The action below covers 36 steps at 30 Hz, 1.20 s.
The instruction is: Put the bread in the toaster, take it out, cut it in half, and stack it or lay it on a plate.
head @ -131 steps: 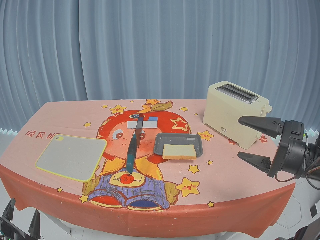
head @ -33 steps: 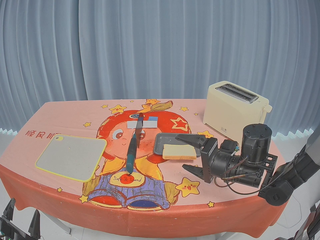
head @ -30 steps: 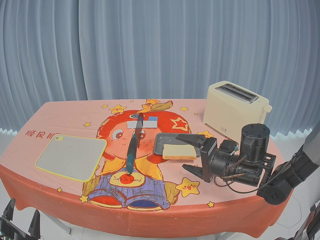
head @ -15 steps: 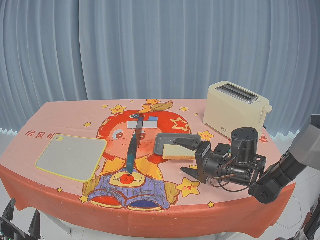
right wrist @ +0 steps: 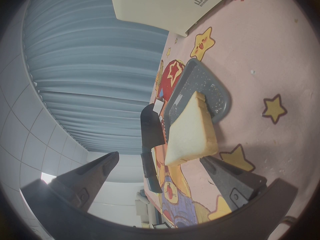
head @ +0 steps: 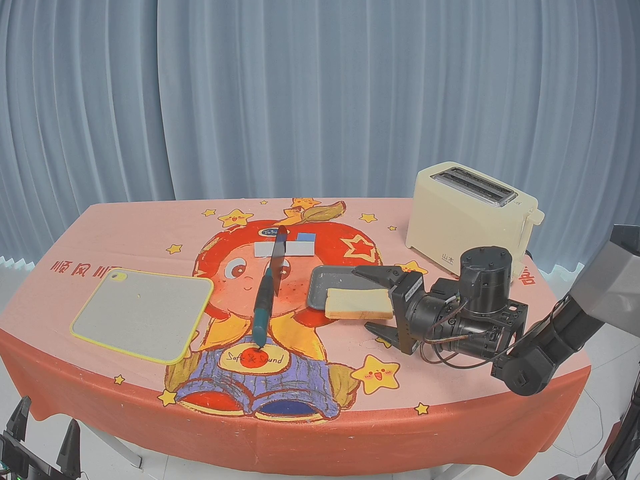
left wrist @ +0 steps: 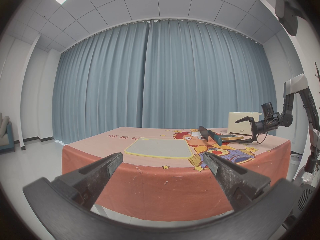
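A slice of bread (head: 358,303) lies on the near edge of a dark grey plate (head: 353,278) at the table's middle, partly overhanging it; the bread (right wrist: 192,129) and plate (right wrist: 198,84) also show in the right wrist view. My right gripper (head: 373,301) is open, turned sideways, just right of the bread, one finger above and one near the cloth. The cream toaster (head: 470,225) stands at the back right, slots empty. A knife (head: 268,285) with a teal handle lies left of the plate. My left gripper (left wrist: 163,169) is open, low off the table's left front corner.
A grey cutting board (head: 143,313) with a yellow rim lies at the table's left. The rectangular table carries a pink cartoon cloth (head: 200,235). A blue curtain hangs behind. Bare cloth lies in front of the plate.
My right arm came in from the table's right edge toward the bread, went well down, and now the open gripper sits level with the slice. The bread, knife and board have not moved.
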Tool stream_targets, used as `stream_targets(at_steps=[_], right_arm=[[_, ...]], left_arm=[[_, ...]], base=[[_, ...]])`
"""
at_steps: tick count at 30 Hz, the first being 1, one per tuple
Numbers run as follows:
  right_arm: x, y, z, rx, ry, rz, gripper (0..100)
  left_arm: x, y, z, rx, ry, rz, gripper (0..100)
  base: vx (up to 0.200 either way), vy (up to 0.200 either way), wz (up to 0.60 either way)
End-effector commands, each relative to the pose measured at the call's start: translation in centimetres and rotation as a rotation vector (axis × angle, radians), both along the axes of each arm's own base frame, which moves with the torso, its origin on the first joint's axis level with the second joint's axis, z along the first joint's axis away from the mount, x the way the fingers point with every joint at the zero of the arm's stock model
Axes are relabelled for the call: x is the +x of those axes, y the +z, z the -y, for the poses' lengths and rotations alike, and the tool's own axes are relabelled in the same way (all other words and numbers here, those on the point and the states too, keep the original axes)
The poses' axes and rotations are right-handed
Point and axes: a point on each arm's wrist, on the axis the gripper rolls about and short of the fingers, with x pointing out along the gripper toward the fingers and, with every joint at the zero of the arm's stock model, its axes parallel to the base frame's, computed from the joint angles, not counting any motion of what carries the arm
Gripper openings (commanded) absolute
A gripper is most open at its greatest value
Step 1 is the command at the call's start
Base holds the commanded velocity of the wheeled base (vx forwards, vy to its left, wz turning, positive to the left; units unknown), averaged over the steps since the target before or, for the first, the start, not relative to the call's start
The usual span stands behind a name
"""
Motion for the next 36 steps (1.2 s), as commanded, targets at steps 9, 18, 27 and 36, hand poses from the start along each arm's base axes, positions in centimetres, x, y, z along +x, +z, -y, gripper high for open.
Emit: stream_targets(at_steps=[9,18,27,36], right_arm=[[1.5,-0.1,-0.3,-0.001,-0.023,-0.039,100],[2.3,0.0,-0.3,0.004,-0.033,-0.037,100],[2.3,-1.1,-0.3,-0.015,-0.032,-0.065,0],[2.0,-0.6,-0.3,-0.038,-0.028,-0.097,0]], left_arm=[[0.1,-0.5,0.0,0.000,0.000,-0.012,100],[0.1,-0.5,0.0,0.000,0.000,-0.012,100],[0.1,-0.5,0.0,0.000,0.000,-0.012,100],[0.1,-0.5,0.0,0.000,0.000,-0.012,100]], base=[[0.000,0.000,0.00],[0.000,0.000,0.00],[0.000,0.000,0.00],[0.000,0.000,0.00]])
